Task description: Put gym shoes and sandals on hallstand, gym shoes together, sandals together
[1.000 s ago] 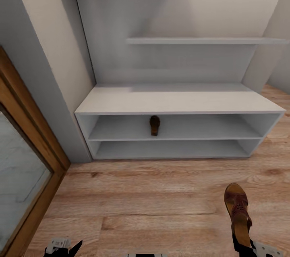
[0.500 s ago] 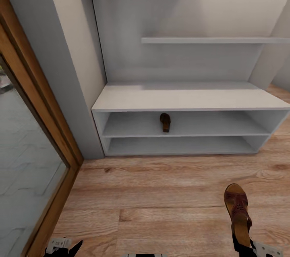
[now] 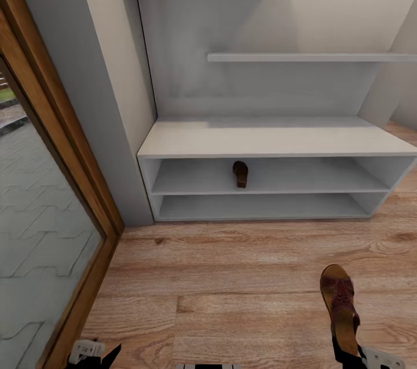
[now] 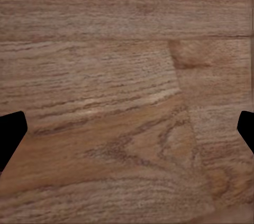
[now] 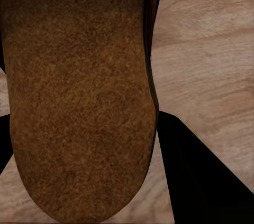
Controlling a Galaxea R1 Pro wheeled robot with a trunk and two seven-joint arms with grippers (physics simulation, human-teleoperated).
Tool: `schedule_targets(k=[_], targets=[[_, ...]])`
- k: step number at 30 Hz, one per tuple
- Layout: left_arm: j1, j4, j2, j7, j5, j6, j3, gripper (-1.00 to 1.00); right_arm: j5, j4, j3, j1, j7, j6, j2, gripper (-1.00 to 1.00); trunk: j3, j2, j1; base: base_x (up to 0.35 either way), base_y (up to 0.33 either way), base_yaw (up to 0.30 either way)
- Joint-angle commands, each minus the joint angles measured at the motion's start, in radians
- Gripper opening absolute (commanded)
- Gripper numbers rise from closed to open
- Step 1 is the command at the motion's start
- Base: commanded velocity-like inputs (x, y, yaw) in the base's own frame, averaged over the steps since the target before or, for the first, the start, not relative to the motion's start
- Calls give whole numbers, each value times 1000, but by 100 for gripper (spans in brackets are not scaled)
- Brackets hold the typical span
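A home entry corridor: hallstand [image 3: 272,146], wood-plank floor [image 3: 231,276], glazed door [image 3: 40,230].

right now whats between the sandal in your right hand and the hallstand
Only bare corridor floor, in the head view. The held sandal is well short of the hallstand, where the other sandal sits.

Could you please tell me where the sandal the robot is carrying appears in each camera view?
Head view: the carried sandal is at lower right, above the right hand.
Right wrist view: its sole spans most of the picture.
Left wrist view: not in it.
Shared landmark: the wood floor.
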Motion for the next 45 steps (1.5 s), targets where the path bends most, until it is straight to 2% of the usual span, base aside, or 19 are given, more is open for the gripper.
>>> schedule_targets(k=[1, 5, 6, 8, 9, 10, 13, 14, 17, 19, 22, 23, 26, 27, 30, 31, 36, 38, 45], targets=[[-1, 2, -1, -11, 4, -10, 3, 100, 1, 1, -1, -1, 10, -1, 2, -100, -1, 0, 0, -2, 2, 0], [0, 16, -2, -48, 5, -60, 4, 100, 1, 0, 67, -1, 7, 18, 12, -100, -1, 0, 0, 0, 0, 0], [-1, 25, -1, -70, 7, -73, 6, 100, 0, -1, 105, -2, 5, 42, 16, -100, -1, 0, 0, 0, 0, 0], [0, 34, 1, -90, 8, -81, 8, 100, -1, -3, 141, -4, 4, 79, 20, -100, -1, 0, 0, 0, 0, 0], [0, 37, 2, -98, 8, -84, 9, 100, -2, -4, 158, -8, 3, 102, 22, -100, -1, 0, 0, 0, 0, 0], [0, 43, 4, -111, 8, -89, 10, 100, -3, -7, 189, -19, 2, 160, 28, -100, -1, 0, 0, 0, 0, 0], [0, 47, 6, -123, 7, -92, 11, 100, -4, -16, 223, -55, -2, 263, 43, -100, -1, 0, 0, 0, 0, 0], [0, 49, 6, -128, 6, -94, 12, 100, -3, -25, 239, -90, -10, 336, 58, -100, -1, 0, 0, 0, 0, 0], [0, 51, 7, -132, 6, -95, 12, 100, -2, -34, 256, -152, -35, 438, 87, -100, -1, 0, 0, 0, 0, 0], [0, 51, 7, -134, 5, -96, 12, 100, -2, -38, 271, -212, -76, 523, 121, -100, -1, 0, 0, 0, 0, 0], [0, 52, 6, -134, 5, -96, 12, 100, -2, -40, 294, -265, -130, 587, 160, -100, -1, 0, 0, 0, 0, 0], [0, 52, 6, -135, 5, -96, 12, 100, -2, -40, 317, -295, -171, 621, 191, -100, -1, 0, 0, 0, 0, 0], [0, 52, 6, -135, 5, -96, 12, 100, -2, -40, 361, -336, -240, 659, 242, -100, -1, 0, 0, 0, 0, 0], [0, 52, 6, -135, 5, -96, 12, 100, -2, -41, 393, -360, -292, 679, 275, -100, -1, 0, 0, 0, 0, 0], [0, 52, 6, -135, 5, -96, 12, 100, -4, -41, 439, -390, -372, 701, 319, -100, -1, 0, 0, 0, 0, 0], [0, 52, 6, -135, 5, -96, 12, 100, -5, -42, 465, -407, -420, 711, 324, -100, -1, 0, 0, 0, 0, 0], [0, 52, 6, -135, 4, -96, 11, 100, -8, -44, 514, -465, -504, 742, 324, -100, -1, 0, 0, 0, 0, 0], [0, 52, 4, -136, 3, -96, 10, 100, -11, -45, 524, -512, -521, 782, 324, -100, -1, 0, 0, 0, 0, 0], [0, 52, 2, -136, -2, -96, 8, 100, -13, -82, 529, -535, -525, 805, 324, -100, -1, 0, 0, 0, 0, 0]])
